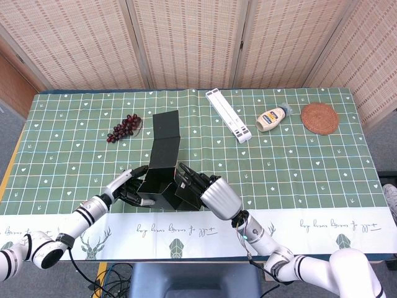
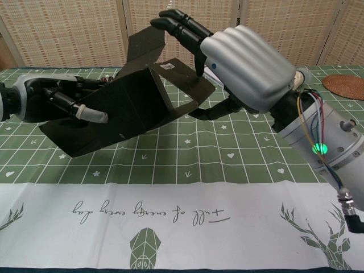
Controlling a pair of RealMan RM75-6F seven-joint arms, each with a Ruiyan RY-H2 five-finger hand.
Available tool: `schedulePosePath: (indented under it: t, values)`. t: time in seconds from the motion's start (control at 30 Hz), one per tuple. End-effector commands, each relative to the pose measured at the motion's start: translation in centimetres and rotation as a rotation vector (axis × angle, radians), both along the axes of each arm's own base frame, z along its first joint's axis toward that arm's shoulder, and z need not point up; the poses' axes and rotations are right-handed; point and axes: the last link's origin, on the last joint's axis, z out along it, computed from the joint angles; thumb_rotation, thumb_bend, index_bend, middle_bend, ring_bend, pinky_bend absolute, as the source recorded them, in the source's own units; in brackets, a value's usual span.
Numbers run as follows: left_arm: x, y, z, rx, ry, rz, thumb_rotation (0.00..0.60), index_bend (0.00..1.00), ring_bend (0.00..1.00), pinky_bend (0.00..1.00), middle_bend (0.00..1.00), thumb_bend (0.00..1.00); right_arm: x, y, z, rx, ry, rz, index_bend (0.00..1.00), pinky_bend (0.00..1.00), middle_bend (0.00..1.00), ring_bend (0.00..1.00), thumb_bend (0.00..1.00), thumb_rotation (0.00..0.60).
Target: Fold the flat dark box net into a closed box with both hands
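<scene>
Box net [image 1: 162,158]: lay near the front edge of the table [image 1: 310,167], between the two hands; near end already raised into walls, far panels raised at an angle above the box; long axis ran front to back.

Left hand [image 1: 127,188]: pressed against the net's left wall [image 2: 122,105], fingers curled round its edge; holding it, in my judgement.

Right hand [image 1: 205,189]: on the net's right side; fingers [image 2: 179,25] extended over the top edge of the raised flap [image 2: 145,48], touching or just above it; whether it pinched the card I could not tell.

Key relation: net sat directly between the hands, both about equally near; unfolded length rose beyond them, so closing likely called for drawing the far panels back over the walls.

Hidden: right fingers partly covered the net's right wall in the head view; the box's inside floor barely showed; thumb contact was unclear.

Elsewhere: white strip [image 1: 229,115], sauce bottle [image 1: 273,118], woven coaster [image 1: 320,117], well apart at the far right.
</scene>
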Motion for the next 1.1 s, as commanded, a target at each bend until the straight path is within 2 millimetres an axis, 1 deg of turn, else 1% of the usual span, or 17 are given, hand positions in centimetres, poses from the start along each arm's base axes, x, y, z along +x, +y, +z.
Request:
schedulePosePath:
  t: [0.03, 0.13, 0.3, 0.53, 0.73, 0.93, 1.1]
  values:
    - [-0.2, 0.1, -0.2, 0.001, -0.002, 0.014, 0.600, 0.19, 0.59, 0.90, 0.25, 0.10, -0.4, 0.2, 0.2, 0.001, 0.014, -0.006, 0.00, 0.91, 0.00, 0.51, 0.20, 0.600]
    - [-0.4, 0.1, -0.2, 0.009, 0.008, 0.013, 0.600, 0.19, 0.59, 0.90, 0.25, 0.10, -0.5, 0.1, 0.1, 0.005, 0.027, -0.014, 0.00, 0.90, 0.00, 0.51, 0.20, 0.600]
    - [-0.6, 0.0, -0.5, 0.032, 0.040, -0.013, 0.600, 0.19, 0.59, 0.90, 0.25, 0.10, 0.0, -0.2, 0.2, 0.009, 0.027, -0.010, 0.00, 0.90, 0.00, 0.51, 0.20, 0.600]
    - [-0.4, -0.1, -1.1, 0.054, 0.073, -0.047, 0.600, 0.19, 0.59, 0.90, 0.25, 0.10, 0.6, -0.4, -0.3, 0.028, 0.067, -0.009, 0.00, 0.90, 0.00, 0.51, 0.20, 0.600]
    - [-0.1, -0.4, -2.1, 0.076, 0.087, -0.075, 0.600, 0.19, 0.59, 0.90, 0.25, 0.10, 0.7, -0.3, -1.5, 0.054, 0.108, -0.010, 0.00, 0.90, 0.00, 0.51, 0.20, 0.600]
    - [-0.1, -0.9, -3.6, 0.114, 0.129, -0.126, 0.600, 0.19, 0.59, 0.90, 0.25, 0.10, 0.3, -0.3, -2.9, 0.081, 0.150, -0.017, 0.00, 0.90, 0.00, 0.51, 0.20, 0.600]
    - [0.1, -1.3, -4.8, 0.139, 0.150, -0.159, 0.600, 0.19, 0.59, 0.90, 0.25, 0.10, 0.3, -0.2, -4.0, 0.100, 0.182, -0.011, 0.00, 0.90, 0.00, 0.51, 0.21, 0.600]
